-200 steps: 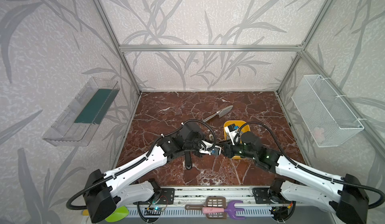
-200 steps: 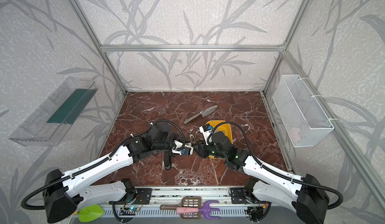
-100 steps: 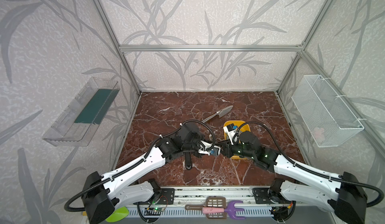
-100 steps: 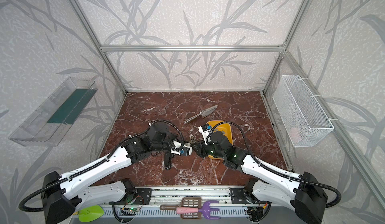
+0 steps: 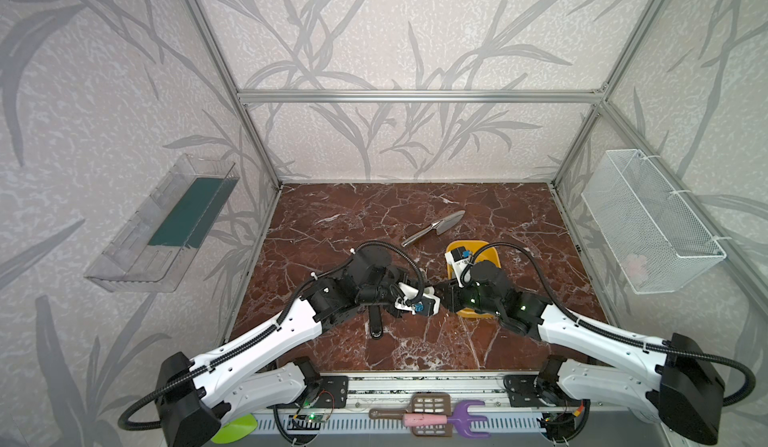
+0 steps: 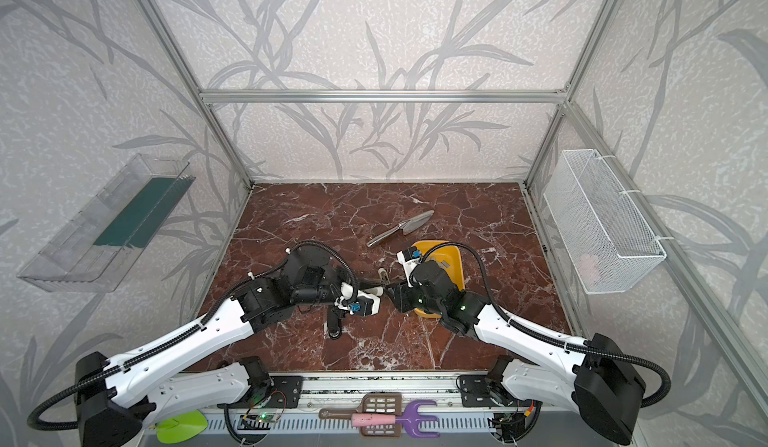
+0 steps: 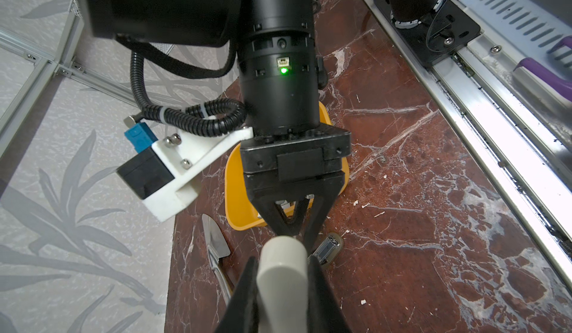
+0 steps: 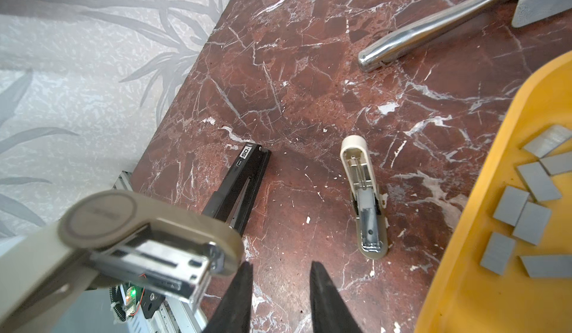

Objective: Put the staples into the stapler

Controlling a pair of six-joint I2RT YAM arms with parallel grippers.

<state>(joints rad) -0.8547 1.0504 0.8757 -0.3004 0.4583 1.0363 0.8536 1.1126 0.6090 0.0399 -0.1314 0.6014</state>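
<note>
Right gripper (image 8: 280,265) narrows to a small empty gap, at three o'clock of the stapler (image 8: 139,220). Left gripper (image 7: 283,266) clamps it raised, for loading.

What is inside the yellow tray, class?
Loose grey staples lie in the yellow tray. The right arm covers part of it in both top views, so any others are hidden.
</note>
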